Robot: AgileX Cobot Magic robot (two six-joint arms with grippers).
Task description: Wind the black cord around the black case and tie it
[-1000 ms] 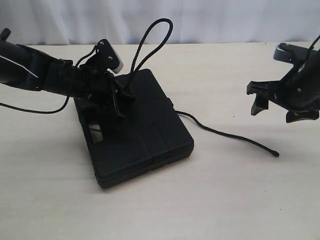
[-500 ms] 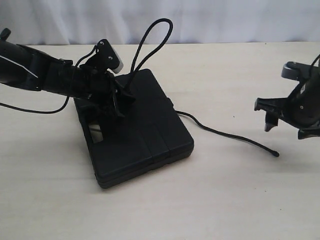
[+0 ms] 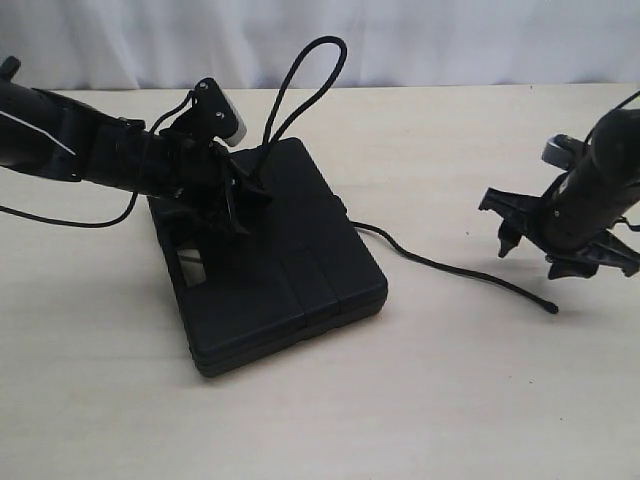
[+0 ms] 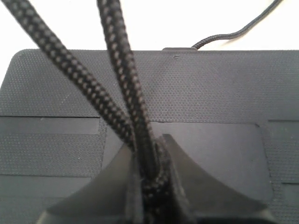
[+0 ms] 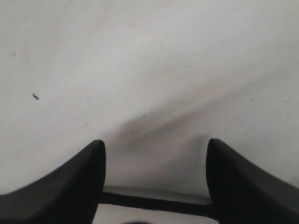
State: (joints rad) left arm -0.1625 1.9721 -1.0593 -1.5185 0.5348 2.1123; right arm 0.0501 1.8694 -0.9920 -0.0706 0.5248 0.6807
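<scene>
The black case (image 3: 285, 265) lies flat on the tan table, left of middle. My left gripper (image 3: 243, 195) rests over the case's far-left part, shut on the black cord (image 3: 305, 75). The cord rises from the gripper in a tall doubled loop. In the left wrist view two braided strands of the cord (image 4: 125, 79) run into the closed left gripper (image 4: 152, 156) above the textured case (image 4: 210, 88). Another stretch of cord (image 3: 450, 270) comes out at the case's right side and ends in a small tip (image 3: 552, 309). My right gripper (image 3: 532, 258) hangs open, fingers down, just above that tip. In the right wrist view the right gripper (image 5: 155, 149) holds nothing over the table, with the black cord crossing between its fingertips.
A thin robot cable (image 3: 60, 220) sags across the table at the far left. A white backdrop (image 3: 450, 40) closes off the rear edge. Bare table (image 3: 450, 400) lies in front of the case and cord.
The right gripper has dropped toward the table and turned its fingers downward near the cord's tip, its jaws narrowing somewhat. The left gripper and the cord loop have not moved.
</scene>
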